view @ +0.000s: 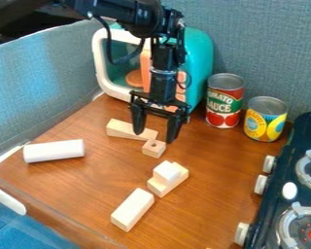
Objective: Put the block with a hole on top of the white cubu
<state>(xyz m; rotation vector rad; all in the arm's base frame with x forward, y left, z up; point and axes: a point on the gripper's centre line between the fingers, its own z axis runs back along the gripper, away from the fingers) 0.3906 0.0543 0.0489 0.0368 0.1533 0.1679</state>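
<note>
The tool (154, 136) hangs over the far half of the table (213, 194), pointing down, with its two fingers spread apart; it is released, with nothing between them. Just below it, on the table, lies the block with a hole (153, 148), its hole facing up. Right beside that, toward the far edge, is a wedge (122, 128) of pale wood lying flat, one end close to the holed block; whether they touch, I cannot tell.

Nearer the camera, the white cube (166, 171) sits on a wooden block (176, 182). Past it, toward the near edge, a long block (132, 209) lies by itself. Well apart from these, near the left edge, a white cylinder (53, 151) lies on its side.

A teal toy oven (200, 58) stands at the far edge, behind the tool. Beside it, toward the far right corner, are a tomato can (224, 100) and a yellow can (266, 119), both upright. The stove (281, 170) runs along the right edge.
</note>
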